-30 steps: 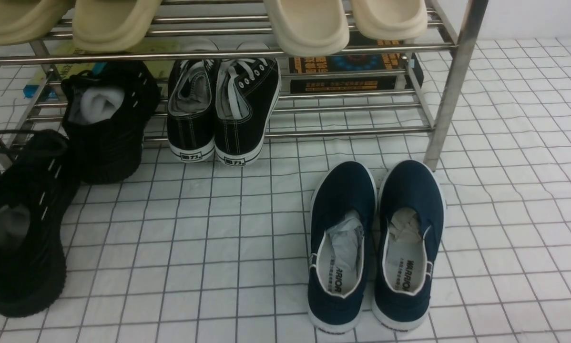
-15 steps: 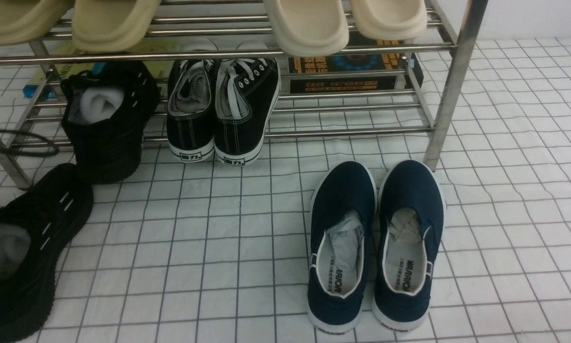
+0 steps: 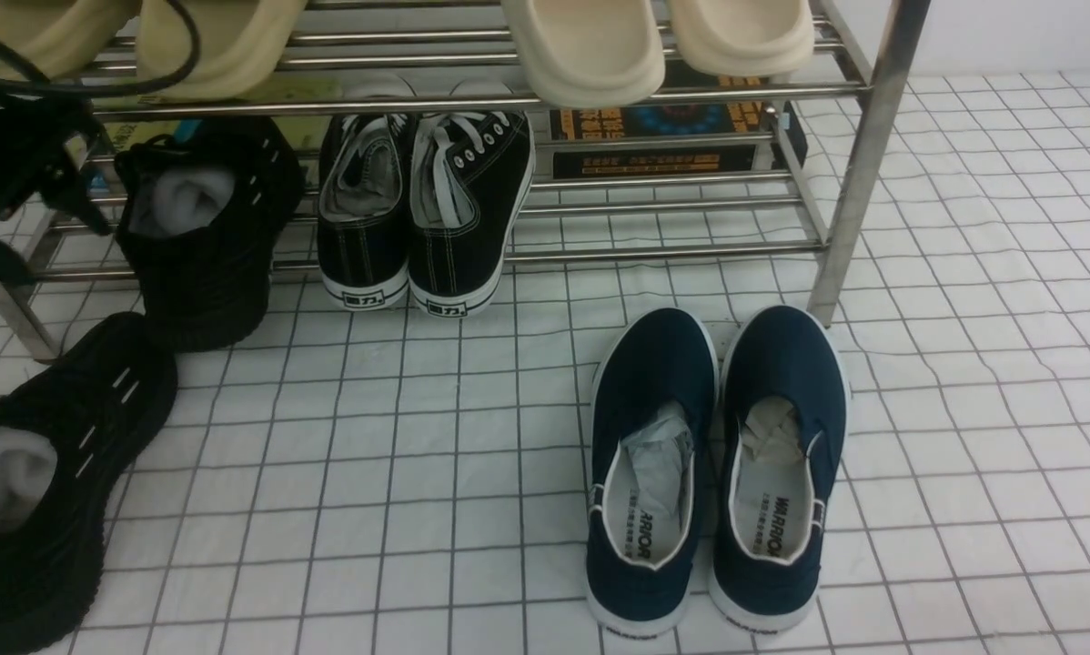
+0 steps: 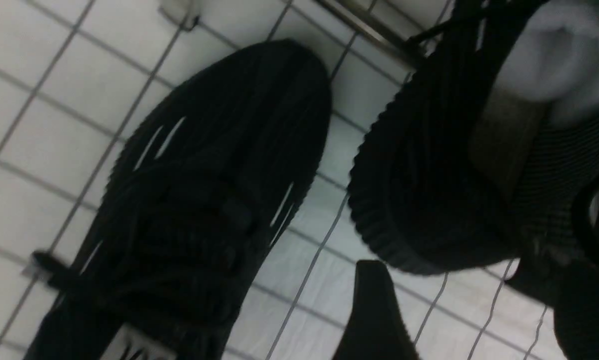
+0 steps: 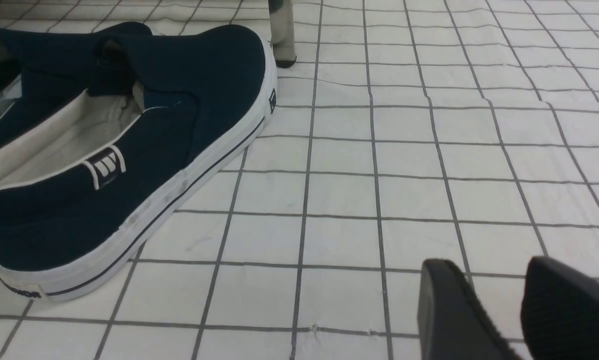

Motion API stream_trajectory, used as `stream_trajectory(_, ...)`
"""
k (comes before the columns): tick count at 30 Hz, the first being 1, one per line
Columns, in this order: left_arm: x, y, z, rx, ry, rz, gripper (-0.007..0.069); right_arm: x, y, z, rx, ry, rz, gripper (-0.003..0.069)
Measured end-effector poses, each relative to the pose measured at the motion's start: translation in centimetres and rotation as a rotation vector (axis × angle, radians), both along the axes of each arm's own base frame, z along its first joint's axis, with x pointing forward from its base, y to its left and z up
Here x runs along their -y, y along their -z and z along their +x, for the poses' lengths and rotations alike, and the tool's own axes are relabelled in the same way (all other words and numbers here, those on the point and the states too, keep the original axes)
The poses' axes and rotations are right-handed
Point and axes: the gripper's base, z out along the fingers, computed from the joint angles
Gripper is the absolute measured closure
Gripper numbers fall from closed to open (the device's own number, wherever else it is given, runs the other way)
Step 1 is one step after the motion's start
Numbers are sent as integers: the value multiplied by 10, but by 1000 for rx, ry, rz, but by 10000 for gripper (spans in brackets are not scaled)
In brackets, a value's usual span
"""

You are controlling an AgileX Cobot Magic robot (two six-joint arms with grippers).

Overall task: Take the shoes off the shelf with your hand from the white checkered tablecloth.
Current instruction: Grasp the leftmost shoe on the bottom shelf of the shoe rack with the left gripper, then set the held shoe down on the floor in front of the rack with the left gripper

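One black knit sneaker [image 3: 45, 482] lies on the white checkered tablecloth [image 3: 963, 364] at the front left, toe toward the shelf [image 3: 859, 164]. Its mate [image 3: 204, 227] rests on the steel shelf's lower tier, heel hanging over the cloth. The left arm's black body [image 3: 17, 155] hangs just left of that mate. In the left wrist view my left gripper [image 4: 479, 300] is open above bare cloth, between the grounded sneaker [image 4: 204, 200] and the heel of the mate [image 4: 454, 165]. My right gripper [image 5: 499, 295] is open low over the cloth, holding nothing.
Black canvas lace-ups [image 3: 427, 218] lean on the lower tier beside the knit sneaker. Navy slip-ons [image 3: 718, 464] stand on the cloth by the shelf's right leg. Beige slippers [image 3: 590, 45] sit on the upper tier, and a dark printed box [image 3: 672, 136] lies behind.
My left gripper opened and let go of the sneaker, which settled on the cloth at the front left. The arm then rose and moved back beside the shelf's left end.
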Motion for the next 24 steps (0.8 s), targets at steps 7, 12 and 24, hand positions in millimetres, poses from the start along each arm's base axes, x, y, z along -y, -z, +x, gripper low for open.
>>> stream_trajectory(7,7,32,30,23,0,-26,142,0,0,0,0,0,0,420)
stream_trajectory(12,8,53,44,15,-22,-78,213,0,0,0,0,0,0,420)
stream_trajectory(24,17,33,8,-181,62,-64,607,0,0,0,0,0,0,420)
